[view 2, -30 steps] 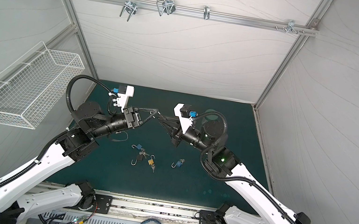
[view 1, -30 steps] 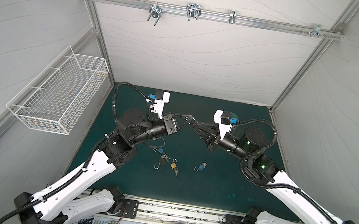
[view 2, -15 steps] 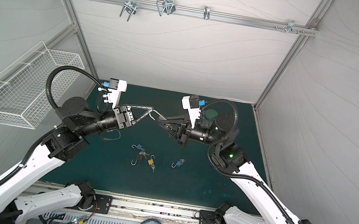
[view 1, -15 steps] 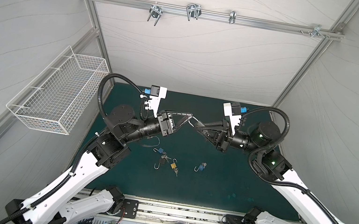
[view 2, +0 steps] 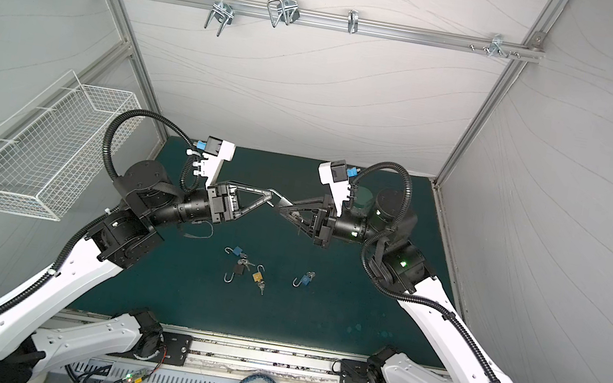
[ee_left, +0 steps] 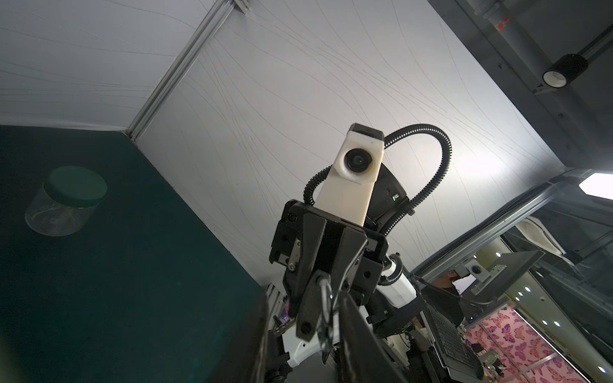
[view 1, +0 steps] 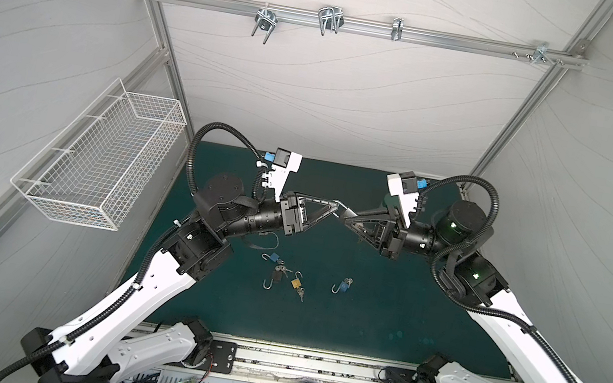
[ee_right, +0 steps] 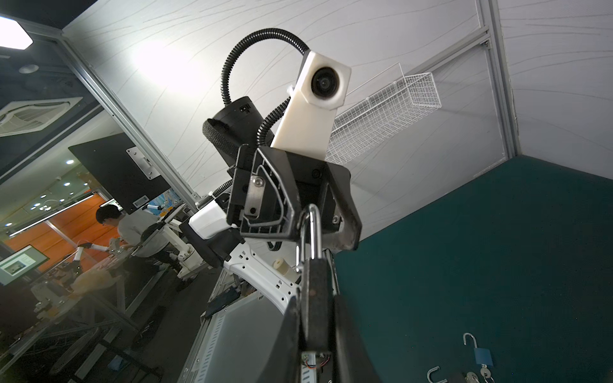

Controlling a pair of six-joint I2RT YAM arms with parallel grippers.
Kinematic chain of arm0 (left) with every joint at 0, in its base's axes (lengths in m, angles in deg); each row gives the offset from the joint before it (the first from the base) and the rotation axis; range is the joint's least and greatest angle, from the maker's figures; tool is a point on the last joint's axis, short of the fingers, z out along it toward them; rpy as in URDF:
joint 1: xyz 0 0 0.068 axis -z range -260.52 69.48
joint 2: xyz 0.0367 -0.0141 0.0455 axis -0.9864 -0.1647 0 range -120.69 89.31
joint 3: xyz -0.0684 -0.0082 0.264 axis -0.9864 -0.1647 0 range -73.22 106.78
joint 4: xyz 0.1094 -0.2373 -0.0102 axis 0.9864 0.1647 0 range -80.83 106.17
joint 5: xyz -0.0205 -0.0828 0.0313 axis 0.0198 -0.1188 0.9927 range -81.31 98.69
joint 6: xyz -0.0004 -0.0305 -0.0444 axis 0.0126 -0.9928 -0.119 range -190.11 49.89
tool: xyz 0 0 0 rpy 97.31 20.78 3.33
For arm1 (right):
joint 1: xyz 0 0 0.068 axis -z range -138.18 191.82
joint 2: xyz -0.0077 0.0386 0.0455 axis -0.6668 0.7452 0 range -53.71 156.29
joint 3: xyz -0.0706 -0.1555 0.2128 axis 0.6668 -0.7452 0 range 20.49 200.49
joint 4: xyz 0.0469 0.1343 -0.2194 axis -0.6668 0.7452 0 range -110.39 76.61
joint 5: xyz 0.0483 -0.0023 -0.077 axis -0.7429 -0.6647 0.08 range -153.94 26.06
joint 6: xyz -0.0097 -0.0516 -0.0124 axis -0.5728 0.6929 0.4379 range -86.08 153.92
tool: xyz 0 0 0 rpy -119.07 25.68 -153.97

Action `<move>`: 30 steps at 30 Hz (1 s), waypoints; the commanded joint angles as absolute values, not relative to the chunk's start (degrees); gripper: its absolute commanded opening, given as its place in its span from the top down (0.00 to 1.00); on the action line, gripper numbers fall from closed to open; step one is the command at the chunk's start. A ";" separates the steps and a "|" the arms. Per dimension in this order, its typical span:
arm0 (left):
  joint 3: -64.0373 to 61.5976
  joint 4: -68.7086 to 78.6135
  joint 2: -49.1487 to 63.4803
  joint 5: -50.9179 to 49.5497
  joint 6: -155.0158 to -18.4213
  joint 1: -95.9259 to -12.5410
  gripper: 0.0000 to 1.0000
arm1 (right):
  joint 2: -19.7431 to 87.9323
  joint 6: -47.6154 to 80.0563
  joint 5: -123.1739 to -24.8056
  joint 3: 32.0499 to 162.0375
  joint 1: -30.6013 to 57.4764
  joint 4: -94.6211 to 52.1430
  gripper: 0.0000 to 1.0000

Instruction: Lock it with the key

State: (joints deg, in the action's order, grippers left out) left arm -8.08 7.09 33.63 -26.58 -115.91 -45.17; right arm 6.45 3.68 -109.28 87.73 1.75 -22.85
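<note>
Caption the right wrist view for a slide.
Right gripper holds a padlock, shackle between the jaws of the left gripper.

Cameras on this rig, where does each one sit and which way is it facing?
Both top views: high over the front edge, looking down on the green mat; both arms show, left gripper facing right gripper.
Left wrist: on the left arm, looking along its own fingers at the right wrist camera.
Right wrist: on the right arm, looking along its fingers, clamped on the padlock, at the left wrist camera.
Shared: the wrist views face each other; the top views nearly match.
</note>
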 commanded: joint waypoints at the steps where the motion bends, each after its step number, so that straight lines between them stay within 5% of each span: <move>1: -5.85 3.11 33.61 -28.14 -115.16 -45.20 0.70 | 5.38 2.74 -110.81 89.43 2.10 -23.57 1.00; 13: -4.71 5.42 33.67 -26.54 -113.24 -45.26 0.74 | 5.27 0.53 -113.17 91.05 2.91 -21.01 1.00; 30: -5.10 5.27 33.48 -27.74 -113.02 -45.20 1.00 | 5.45 -1.81 -113.42 91.80 3.28 -22.23 1.00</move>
